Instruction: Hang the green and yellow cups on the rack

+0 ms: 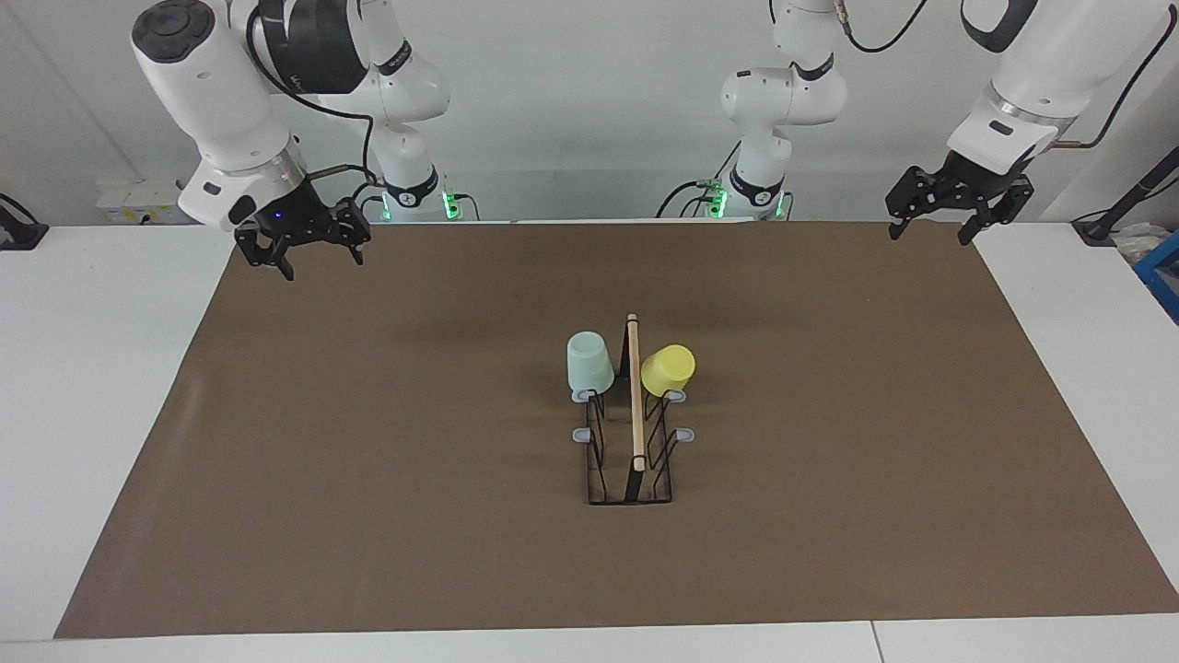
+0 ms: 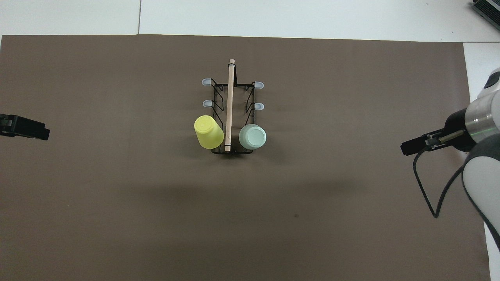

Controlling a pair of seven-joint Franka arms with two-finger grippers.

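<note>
A: Facing view first. What is around the rack (image 1: pixel 631 433)?

B: Only the brown mat (image 1: pixel 368 479) on the white table (image 1: pixel 92 387). Nothing stands in the way. Rack is at mat centre. Green cup (image 1: pixel 589 363) and yellow cup (image 1: pixel 668 369) hang upside down on its 2 pegs nearest the robots, green at 9 o'clock of the wooden rod (image 1: pixel 635 396), yellow at 3 o'clock and tilted.

A: Grippers?

B: Left gripper (image 1: pixel 932 230) is up over the mat corner at approx. 2 o'clock from the rack, fingers spread, holding nothing. Right gripper (image 1: pixel 322 262) is over the corner at 10 o'clock, also spread and empty. Both well apart from the cups.

A: Overhead view?

B: Turned half round: yellow cup (image 2: pixel 208 132) at 9 o'clock of the rod (image 2: pixel 229 105), green cup (image 2: pixel 252 136) at 3. Left gripper (image 2: pixel 24 127) is cut by the picture edge; right gripper (image 2: pixel 414 145) shows one dark tip only, so the fingers are hard to read there.

A: Count?

B: 2 cups, 1 rack, 4 free grey pegs; 2 more are hidden under the cups.
</note>
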